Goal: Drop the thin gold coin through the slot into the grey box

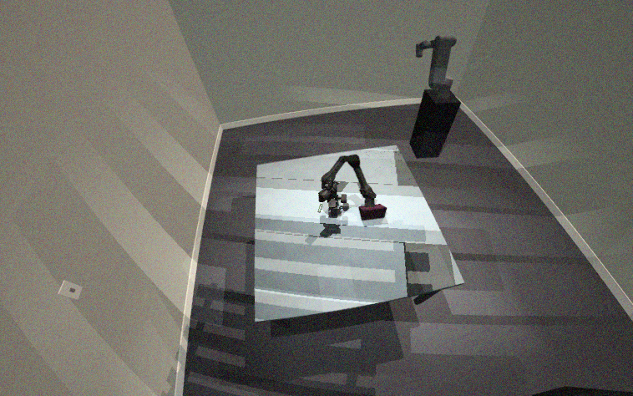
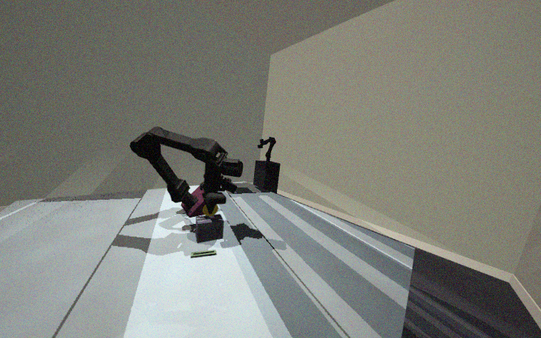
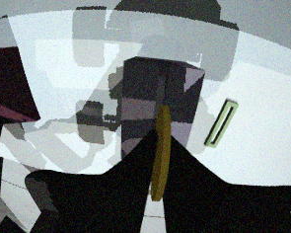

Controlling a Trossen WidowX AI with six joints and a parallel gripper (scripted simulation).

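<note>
My gripper [image 3: 157, 135] [image 2: 210, 205] is shut on the gold coin [image 3: 161, 158] [image 2: 207, 212], which it holds upright on edge, pointing down. The grey box [image 3: 138, 109] [image 2: 209, 229] is directly below, with the coin's lower edge close to its lid. I cannot tell whether they touch. The dark slot [image 3: 161, 90] shows beyond the coin's far end, roughly in line with it; the fingers and coin hide the nearer lid. The green holder [image 3: 231, 110] [image 2: 203, 254] [image 1: 319, 208] is empty and lies beside the box, on the right in the wrist view.
A dark red box [image 1: 372, 211] [image 2: 194, 205] [image 3: 12, 89] stands near the grey box, at the left in the wrist view. A second arm on a black pedestal [image 1: 434, 123] [image 2: 266, 176] stands off the table. Striped shadows cross the table [image 1: 329, 280].
</note>
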